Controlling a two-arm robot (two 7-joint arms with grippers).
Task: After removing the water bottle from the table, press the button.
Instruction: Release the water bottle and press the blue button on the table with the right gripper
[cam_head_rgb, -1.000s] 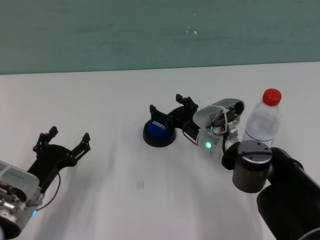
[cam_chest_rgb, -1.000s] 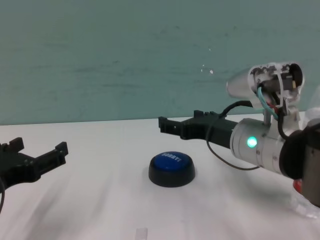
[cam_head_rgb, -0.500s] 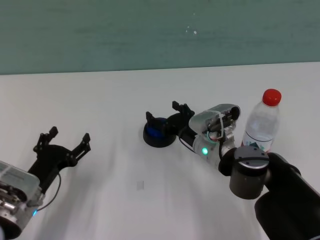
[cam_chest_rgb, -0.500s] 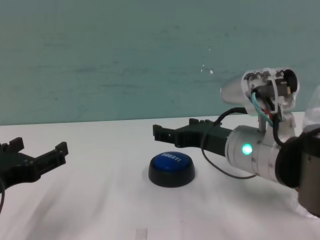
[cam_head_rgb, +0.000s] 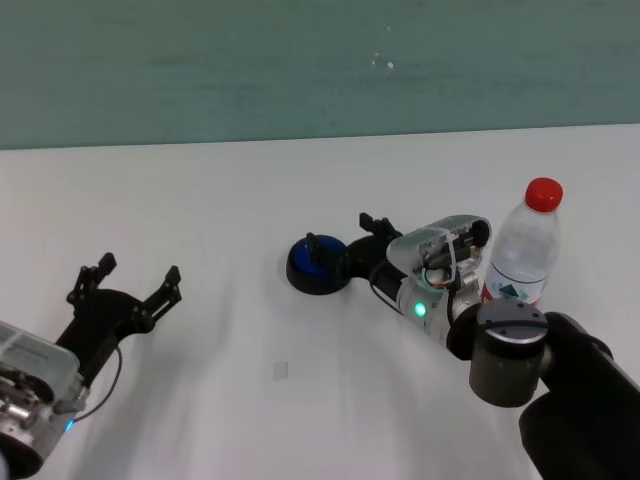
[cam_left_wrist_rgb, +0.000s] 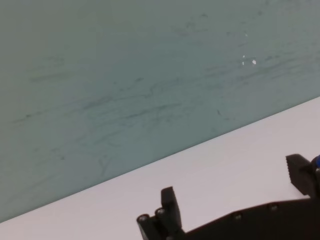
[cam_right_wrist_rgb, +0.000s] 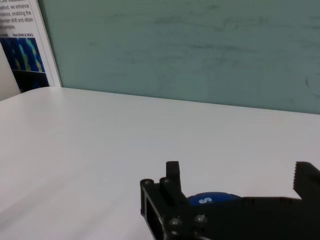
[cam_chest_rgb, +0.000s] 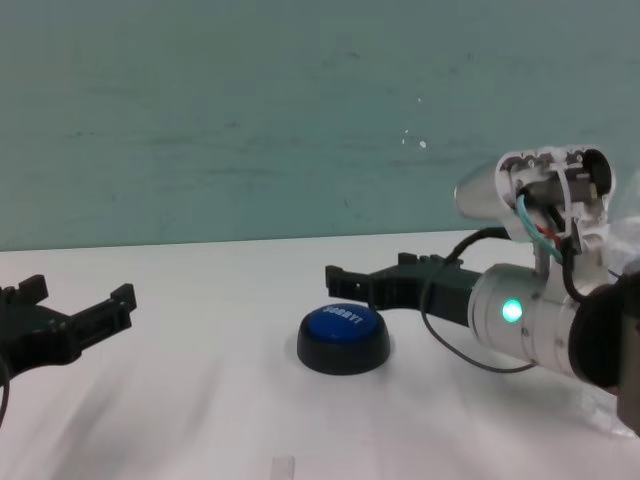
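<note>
The blue dome button (cam_head_rgb: 322, 268) on its black base sits mid-table on the white table (cam_head_rgb: 200, 200). It also shows in the chest view (cam_chest_rgb: 344, 335) and the right wrist view (cam_right_wrist_rgb: 210, 199). My right gripper (cam_head_rgb: 340, 234) is open and empty, low over the button, with one finger above the dome (cam_chest_rgb: 370, 278) (cam_right_wrist_rgb: 240, 177). I cannot tell if it touches. The water bottle (cam_head_rgb: 523, 252), clear with a red cap, stands upright on the table to the right of my right forearm. My left gripper (cam_head_rgb: 125, 282) is open and empty at the near left (cam_chest_rgb: 78, 294) (cam_left_wrist_rgb: 235, 185).
A teal wall (cam_head_rgb: 300, 70) runs behind the table's far edge. A poster (cam_right_wrist_rgb: 20, 40) hangs at one side of the wall. A small pale mark (cam_head_rgb: 281, 371) lies on the table near the front.
My right gripper dropped lower over the button, reached slightly left, then drew back a little to the right. The bottle and my left arm have not moved.
</note>
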